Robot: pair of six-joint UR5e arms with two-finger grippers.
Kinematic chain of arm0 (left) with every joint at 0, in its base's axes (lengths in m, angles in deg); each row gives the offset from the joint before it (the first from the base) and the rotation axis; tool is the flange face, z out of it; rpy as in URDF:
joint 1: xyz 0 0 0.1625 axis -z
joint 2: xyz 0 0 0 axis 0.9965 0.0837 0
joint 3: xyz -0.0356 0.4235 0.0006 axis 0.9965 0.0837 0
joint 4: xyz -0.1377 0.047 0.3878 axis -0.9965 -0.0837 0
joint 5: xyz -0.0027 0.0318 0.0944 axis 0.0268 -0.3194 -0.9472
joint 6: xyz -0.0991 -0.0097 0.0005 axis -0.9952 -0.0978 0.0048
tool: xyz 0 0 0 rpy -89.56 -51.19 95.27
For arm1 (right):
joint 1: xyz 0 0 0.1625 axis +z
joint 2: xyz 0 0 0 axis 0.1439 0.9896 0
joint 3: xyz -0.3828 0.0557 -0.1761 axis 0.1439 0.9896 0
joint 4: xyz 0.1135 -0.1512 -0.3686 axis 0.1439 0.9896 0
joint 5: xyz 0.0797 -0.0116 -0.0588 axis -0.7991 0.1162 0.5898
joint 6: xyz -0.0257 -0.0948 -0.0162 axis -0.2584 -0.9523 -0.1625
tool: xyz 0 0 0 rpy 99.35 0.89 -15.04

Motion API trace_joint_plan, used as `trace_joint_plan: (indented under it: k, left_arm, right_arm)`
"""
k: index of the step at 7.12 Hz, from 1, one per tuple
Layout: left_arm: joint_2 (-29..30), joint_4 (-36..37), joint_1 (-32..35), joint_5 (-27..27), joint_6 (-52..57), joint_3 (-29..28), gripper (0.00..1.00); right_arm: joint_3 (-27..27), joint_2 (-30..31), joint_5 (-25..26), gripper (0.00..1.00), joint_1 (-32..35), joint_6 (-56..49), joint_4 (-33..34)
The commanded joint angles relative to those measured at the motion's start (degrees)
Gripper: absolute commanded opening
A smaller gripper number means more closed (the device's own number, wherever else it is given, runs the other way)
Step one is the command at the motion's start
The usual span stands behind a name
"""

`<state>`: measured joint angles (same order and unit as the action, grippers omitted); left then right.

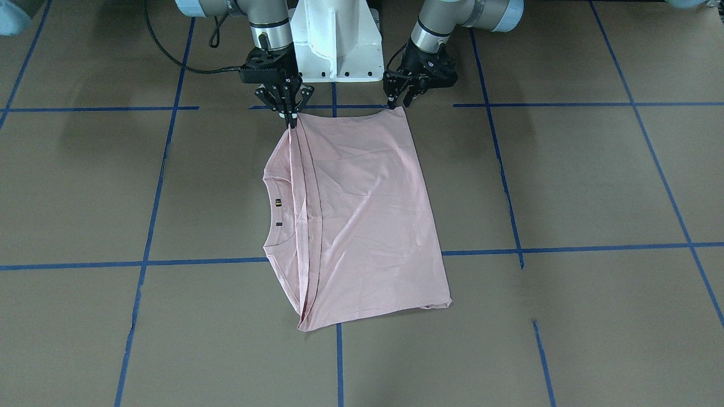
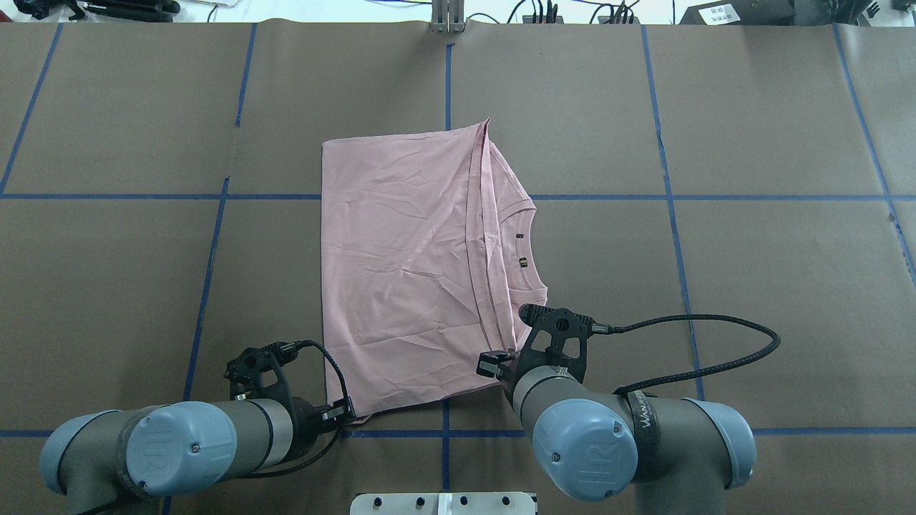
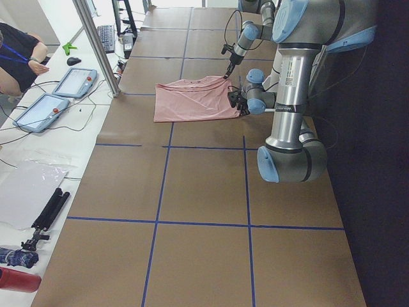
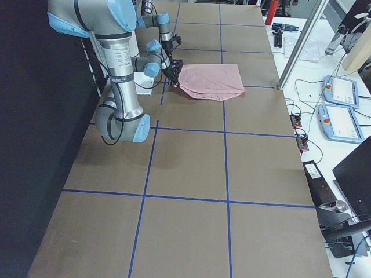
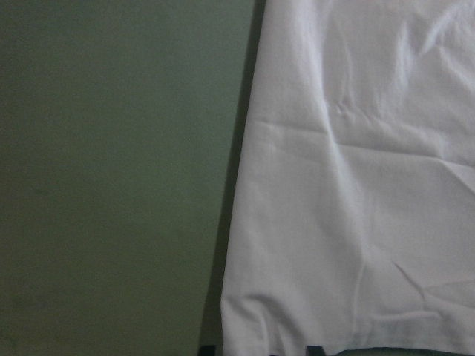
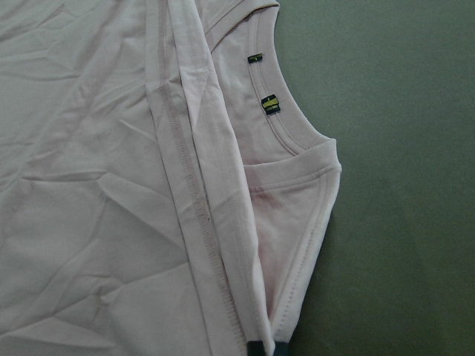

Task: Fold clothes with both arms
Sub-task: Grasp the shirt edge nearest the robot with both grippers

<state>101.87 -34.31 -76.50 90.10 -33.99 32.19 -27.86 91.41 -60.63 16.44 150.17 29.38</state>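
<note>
I'm pinching the T-shirt [image 1: 362, 215] by its near collar-side corner in my right jaws, left jaws gaping at the other, length running away from me

**Robotics laboratory.** Two jointed robot arms [image 2: 601, 436] on a white pedestal [image 1: 339, 39] stand at a paper-covered table [image 1: 565, 186] gridded with blue tape [image 1: 594, 247]. Teach pendants [image 4: 342, 92] lie on a side bench [image 4: 348, 156].

Right claw [image 1: 291, 118] low, pointing down, pinched closed — left claw [image 1: 399, 102] low too, jaws apart.
</note>
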Motion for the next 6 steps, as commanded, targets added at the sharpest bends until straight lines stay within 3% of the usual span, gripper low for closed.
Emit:
trace_joint_plan:
  k: [1, 4, 6]
  left_arm:
    - [0.2, 0.0, 0.0, 0.0, -0.2, -0.5, 0.47]
    - [0.4, 0.0, 0.0, -0.1, -0.2, -1.1, 0.46]
    - [0.4, 0.0, 0.0, -0.1, -0.3, -1.4, 0.37]
  right_arm:
    - [0.0, -0.1, 0.0, 0.0, 0.0, 0.0, 0.0]
    - [0.0, -0.1, 0.0, 0.0, 0.0, 0.0, 0.0]
    - [-0.1, -0.1, 0.0, 0.0, 0.0, 0.0, 0.0]
